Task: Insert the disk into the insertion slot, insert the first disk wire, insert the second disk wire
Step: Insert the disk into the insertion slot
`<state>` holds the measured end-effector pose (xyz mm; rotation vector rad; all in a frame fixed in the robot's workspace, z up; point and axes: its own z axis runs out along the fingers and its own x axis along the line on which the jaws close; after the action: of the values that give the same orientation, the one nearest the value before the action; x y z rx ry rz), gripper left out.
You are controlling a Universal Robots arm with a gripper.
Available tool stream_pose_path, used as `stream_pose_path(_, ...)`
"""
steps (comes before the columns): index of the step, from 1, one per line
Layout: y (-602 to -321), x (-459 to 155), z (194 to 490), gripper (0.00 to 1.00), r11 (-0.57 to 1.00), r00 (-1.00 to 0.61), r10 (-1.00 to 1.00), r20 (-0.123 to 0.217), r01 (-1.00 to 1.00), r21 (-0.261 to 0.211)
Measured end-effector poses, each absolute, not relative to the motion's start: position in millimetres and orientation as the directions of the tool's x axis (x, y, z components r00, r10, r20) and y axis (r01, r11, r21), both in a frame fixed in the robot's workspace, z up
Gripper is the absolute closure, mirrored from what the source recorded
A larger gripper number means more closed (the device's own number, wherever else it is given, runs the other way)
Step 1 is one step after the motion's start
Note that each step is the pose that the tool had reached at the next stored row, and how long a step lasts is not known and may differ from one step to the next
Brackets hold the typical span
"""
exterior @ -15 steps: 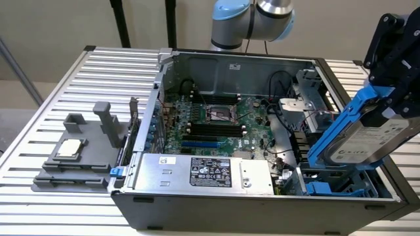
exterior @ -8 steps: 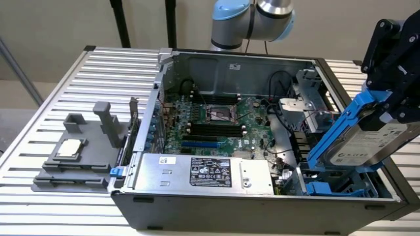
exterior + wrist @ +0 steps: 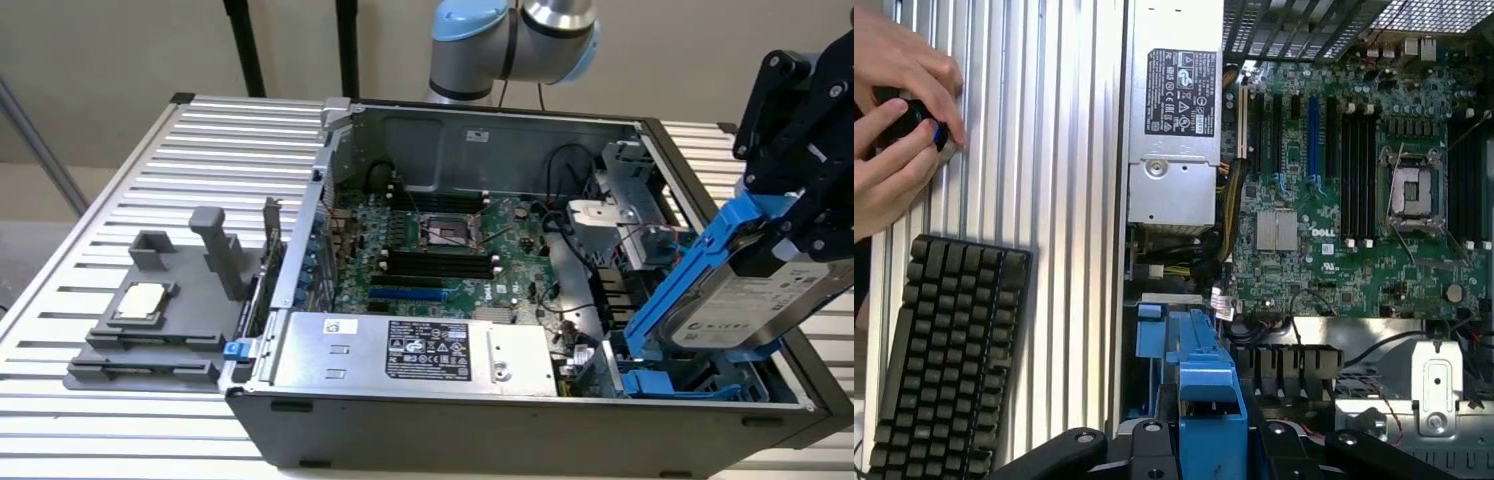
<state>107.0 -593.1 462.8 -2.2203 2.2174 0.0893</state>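
Now, in the exterior view, the gripper (image 3: pixel 787 245) pinches the disk (image 3: pixel 754 305) by its blue frame. It holds the disk tilted, with the lower end close over the slot (image 3: pixel 674 383) at the case's (image 3: pixel 534 430) corner on the exterior view's right. The disk is not yet seated, and a power supply (image 3: pixel 414 350) lies beside the slot. In the wrist view, black fingers (image 3: pixel 1144 445) clamp the disk's frame (image 3: pixel 1209 400) near the motherboard (image 3: pixel 1354 180). A keyboard (image 3: pixel 949 360) and a person's hands (image 3: pixel 894 120) rest on the table (image 3: pixel 1054 150).

The disk (image 3: pixel 747 300) hangs tilted over the insertion slot (image 3: pixel 681 385) — power-supply box (image 3: pixel 414 350) toward the exterior view's left.
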Motion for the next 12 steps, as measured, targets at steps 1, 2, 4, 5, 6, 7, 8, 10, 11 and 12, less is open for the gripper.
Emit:
stream_pose_path(1, -593.2, 107.0, 462.3, 0.67, -0.002, 0.001, -0.999, -0.04, -0.999, 0.038)
stream_pose_path(2, -593.3, 107.0, 461.5, 0.67, -0.002, 0.001, -0.999, -0.039, -0.999, 0.038)
stream_pose_path(4, -593.3, 106.9, 459.8, 0.67, -0.002, 0.0, -0.999, -0.038, -0.999, 0.038)
stream_pose_path(5, -593.3, 106.9, 459.0, 0.67, -0.002, 0.0, -0.999, -0.038, -0.999, 0.038)
stream_pose_path(6, -593.3, 106.9, 458.3, 0.67, -0.002, 0.0, -0.999, -0.038, -0.999, 0.038)
stream_pose_path(7, -593.3, 106.9, 457.5, 0.67, -0.002, 0.001, -0.999, -0.038, -0.999, 0.038)
stream_pose_path(8, -593.3, 106.9, 456.9, 0.67, -0.002, 0.001, -0.999, -0.038, -0.999, 0.038)
stream_pose_path(10, -593.3, 106.9, 455.6, 0.67, -0.002, 0.0, -0.999, -0.039, -0.999, 0.038)
stream_pose_path(11, -593.3, 106.8, 455.0, 0.67, -0.002, 0.001, -0.999, -0.038, -0.999, 0.038)
stream_pose_path(12, -593.3, 106.8, 454.6, 0.67, -0.002, 0.0, -0.999, -0.038, -0.999, 0.038)
